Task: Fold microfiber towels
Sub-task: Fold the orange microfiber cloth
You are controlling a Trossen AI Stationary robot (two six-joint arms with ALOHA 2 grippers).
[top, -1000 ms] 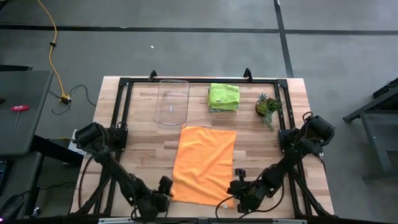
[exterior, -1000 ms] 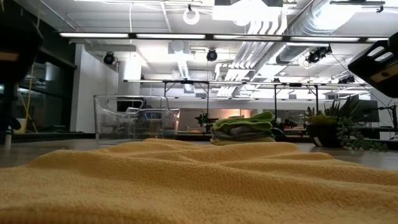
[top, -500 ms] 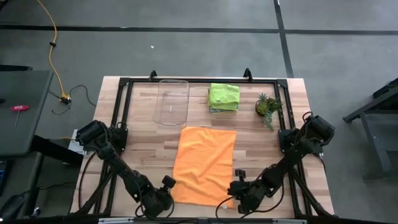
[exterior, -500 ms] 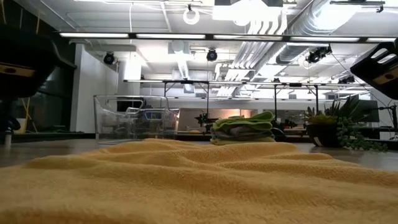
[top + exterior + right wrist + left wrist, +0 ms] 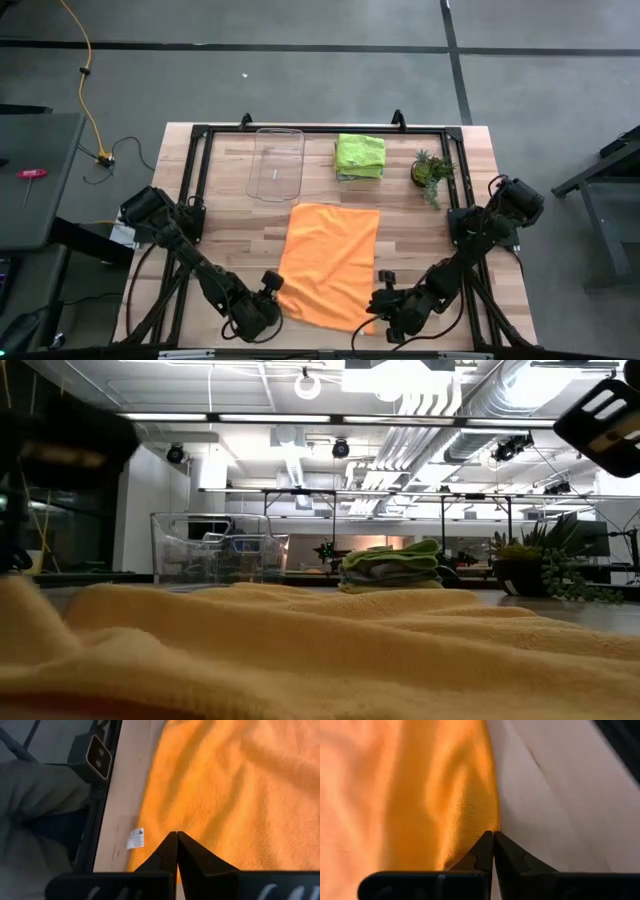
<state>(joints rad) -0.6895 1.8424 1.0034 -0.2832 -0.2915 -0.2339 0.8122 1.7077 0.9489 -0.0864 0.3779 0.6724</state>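
Note:
An orange microfiber towel (image 5: 328, 262) lies spread on the wooden table, its long sides running near to far. My left gripper (image 5: 272, 296) is shut at the towel's near left corner. My right gripper (image 5: 379, 302) is shut at its near right corner. In the low view the towel (image 5: 330, 650) fills the foreground, humped up at the left (image 5: 30, 622). Behind it, a stack of folded towels with a lime green one on top (image 5: 359, 156) rests on the table at the far side. My left gripper pinches the towel's left edge (image 5: 481, 826) at the near corner between its two fingertips, slanting down from the near left. The corner is raised off the table and the rest of the towel lies flat. One layer or several, I cannot tell. My right gripper is empty above the towel, a little in from its edge (image 5: 159, 836) by the near right corner, beside a white label (image 5: 135, 839). The fingers slant down from the near right. The cloth beyond them lies in slack wrinkles on the table.
A clear plastic tray (image 5: 276, 163) stands at the far side, left of the folded stack. A small potted plant (image 5: 431, 170) stands to the stack's right. A black frame (image 5: 196, 140) borders the table. Bare wood lies on both sides of the orange towel.
My left gripper has moved toward the table's far side and up, onto the towel's near left corner, which has risen off the table with it and now humps up at the left of the low view. My right gripper has risen slightly.

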